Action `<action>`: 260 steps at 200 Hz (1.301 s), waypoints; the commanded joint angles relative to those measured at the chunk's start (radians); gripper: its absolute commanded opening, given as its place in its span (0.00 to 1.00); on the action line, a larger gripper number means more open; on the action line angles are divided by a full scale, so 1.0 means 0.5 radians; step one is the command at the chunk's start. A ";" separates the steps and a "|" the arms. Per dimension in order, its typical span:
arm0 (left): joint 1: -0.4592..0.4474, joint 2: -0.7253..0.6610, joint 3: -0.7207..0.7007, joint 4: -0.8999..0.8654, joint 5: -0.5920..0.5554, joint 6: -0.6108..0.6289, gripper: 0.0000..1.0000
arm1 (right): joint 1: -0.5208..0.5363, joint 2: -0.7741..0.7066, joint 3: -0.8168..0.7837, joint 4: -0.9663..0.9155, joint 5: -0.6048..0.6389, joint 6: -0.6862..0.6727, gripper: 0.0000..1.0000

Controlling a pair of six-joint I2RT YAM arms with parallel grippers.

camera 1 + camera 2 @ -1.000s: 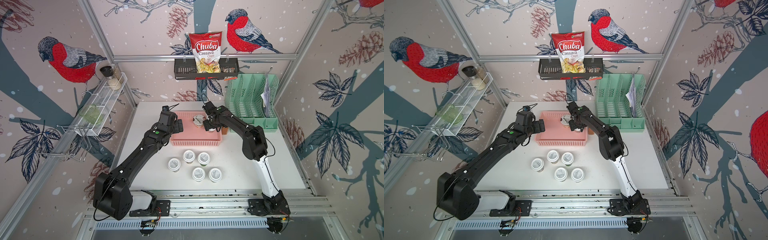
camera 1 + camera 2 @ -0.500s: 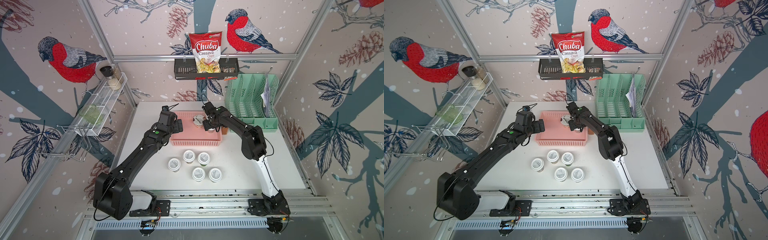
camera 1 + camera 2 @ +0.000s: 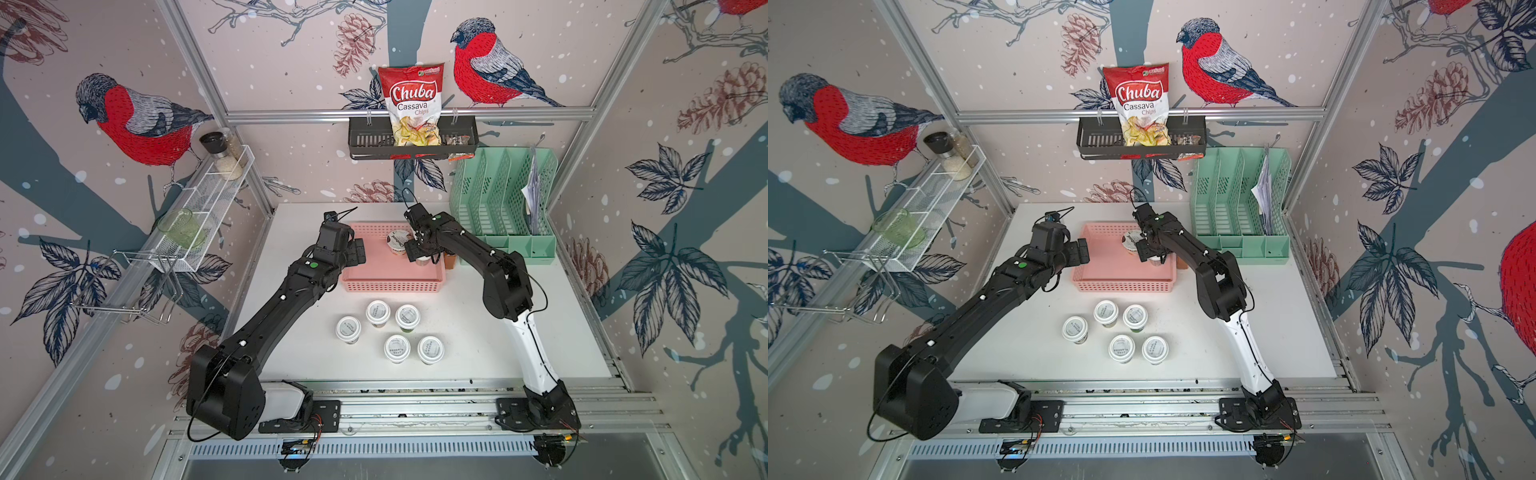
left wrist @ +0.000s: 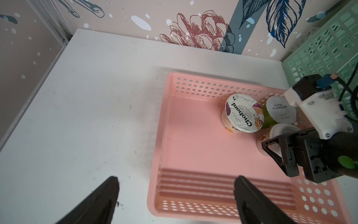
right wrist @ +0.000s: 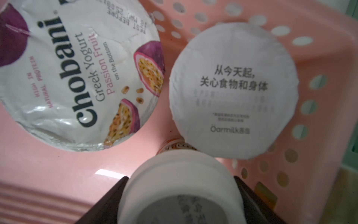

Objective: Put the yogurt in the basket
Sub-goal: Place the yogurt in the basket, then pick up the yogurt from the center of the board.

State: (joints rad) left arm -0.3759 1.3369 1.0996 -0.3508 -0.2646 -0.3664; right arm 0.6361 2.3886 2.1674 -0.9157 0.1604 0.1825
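Right arm is reaching down into basket [image 4: 193, 87]; right claw [image 5: 180, 179] is straddling one yogurt cup [image 4: 282, 129], clamped or released: cannot tell; left claw [image 4: 177, 178] is hovering spread, empty, basket rim below it.

From my station I see the white desk [image 3: 478, 332] carrying four kinds of things. The pink basket [image 3: 390, 286] sits toward twelve o'clock of its middle. Five white-lidded yogurt cups [image 3: 407, 316] stand upright in a loose cluster at the basket's six o'clock. The mint-green file organiser [image 3: 505, 245] fills the two o'clock corner. A brown jar [image 3: 450, 261] stands just beside the basket at its three o'clock.
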 commanded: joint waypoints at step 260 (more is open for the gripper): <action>-0.089 -0.240 -0.193 -0.336 0.102 -0.221 0.96 | 0.574 -1.743 -1.727 0.265 -0.064 0.173 0.85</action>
State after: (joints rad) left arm -0.4007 1.2289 1.0107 -0.4728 -0.2356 -0.4450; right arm 0.8776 1.6253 1.4509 -0.8230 0.1543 0.2127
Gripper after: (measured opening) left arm 0.957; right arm 0.855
